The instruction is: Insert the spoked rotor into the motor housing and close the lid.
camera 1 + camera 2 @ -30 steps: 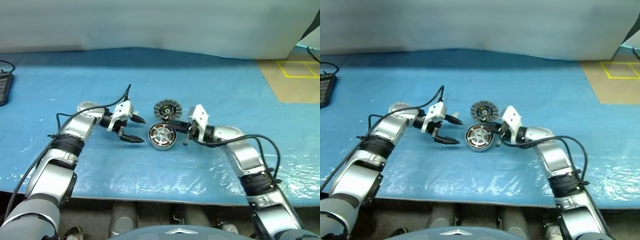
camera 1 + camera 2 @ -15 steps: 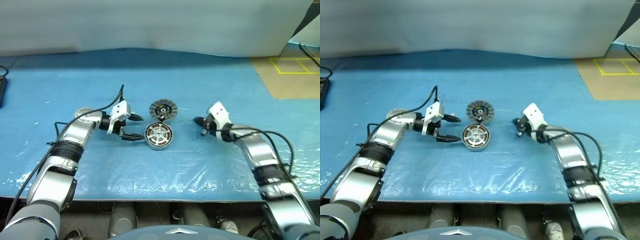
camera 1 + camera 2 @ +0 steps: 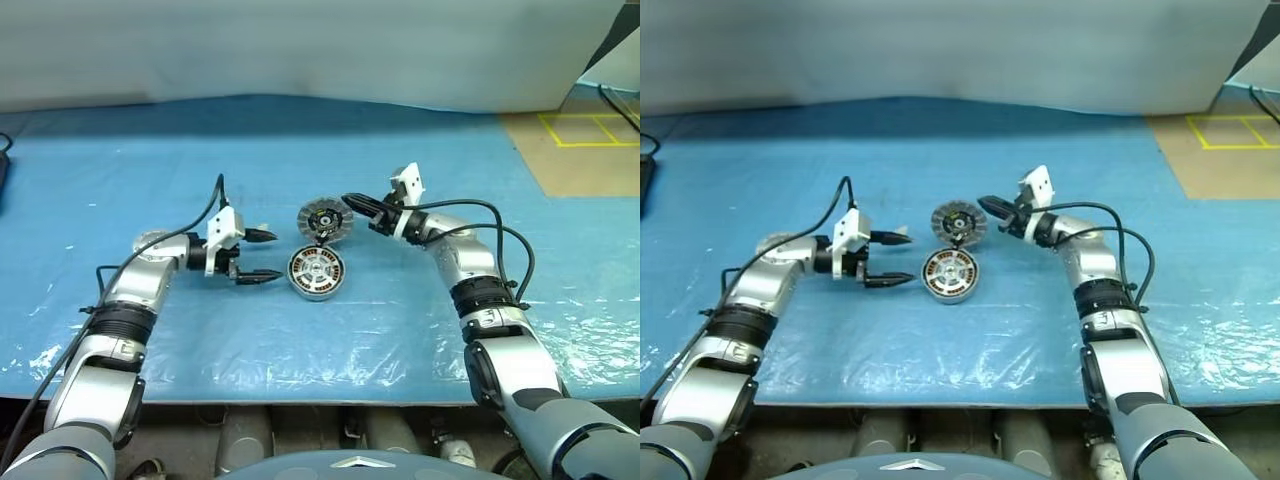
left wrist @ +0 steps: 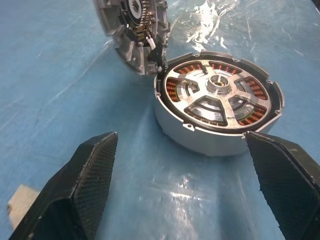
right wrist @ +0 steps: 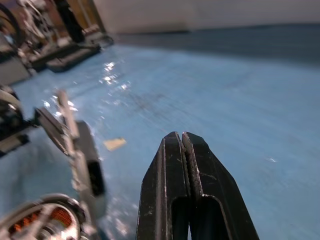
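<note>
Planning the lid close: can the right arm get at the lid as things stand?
Probably yes. The right gripper, shut, sits just beside the lid, which stands tilted up behind the motor housing; nothing lies between them. It would need opening to grasp.

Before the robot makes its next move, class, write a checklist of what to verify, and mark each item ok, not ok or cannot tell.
1. Spoked rotor seated in motor housing: ok.
2. Lid closed over housing: not ok, it stands tilted up at the rim.
3. Left gripper open: ok.
4. Right gripper shut, holding nothing: ok.
5. Right gripper touching lid: cannot tell.
</note>
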